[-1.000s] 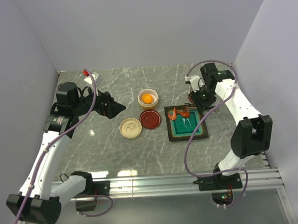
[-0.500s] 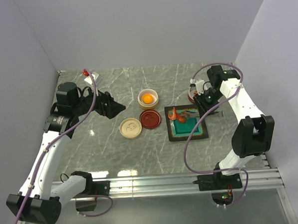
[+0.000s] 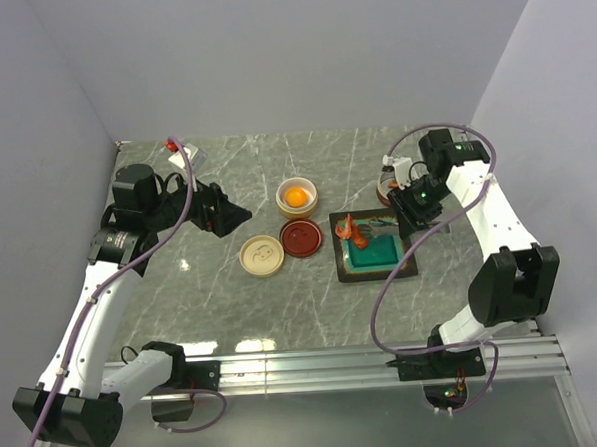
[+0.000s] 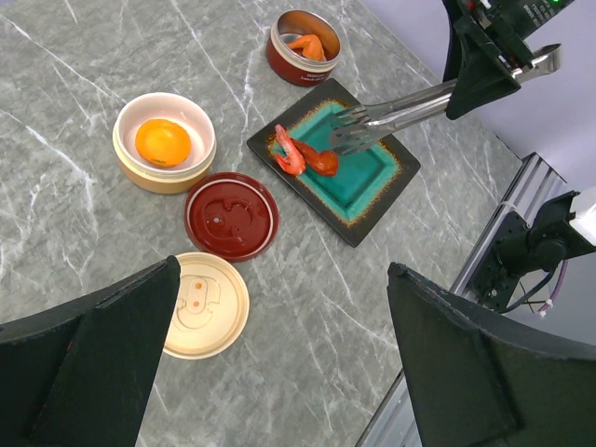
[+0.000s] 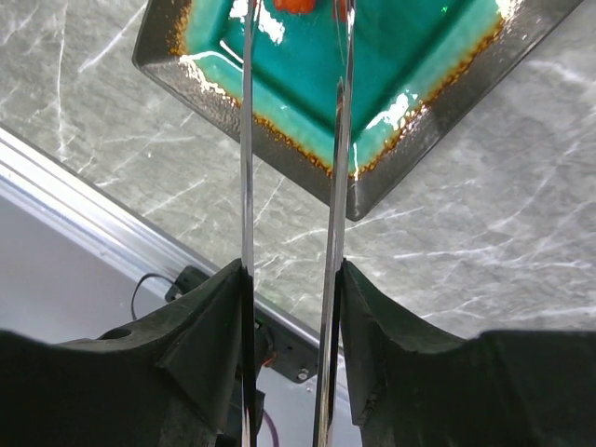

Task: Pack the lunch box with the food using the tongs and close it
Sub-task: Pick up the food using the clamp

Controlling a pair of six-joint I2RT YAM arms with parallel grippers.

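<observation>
Picking shrimp off the tray seems the step in hand: mid-pack, lids off, nothing closed yet. Holds the tongs (image 5: 247, 140) in the right gripper (image 5: 289, 372), fingers pressed on both slim arms at a middling width, arms parted rather than squeezed. Points the tongs out over the tray (image 4: 372, 182), tips apart above its green floor. Finds two shrimp (image 4: 303, 156) lying together at the tray's far-left corner, just beside the tips; cannot tell whether metal touches them.

Calls next, probably, for easing the tips around one shrimp, squeezing, lifting clear, then carrying to the red tin (image 4: 303, 47) beyond the tray, with one shrimp-like piece already inside. Risks pinching both together or nudging them over the rim.

Hangs the left gripper (image 3: 228, 212) wide and empty, well apart on the left. Leaves the rest on the surface (image 4: 84, 84), front to back: cream lid (image 4: 203, 304), red lid (image 4: 231, 214) just beside it, then cream bowl (image 4: 149, 177) with the orange disc (image 4: 162, 142) inside.
</observation>
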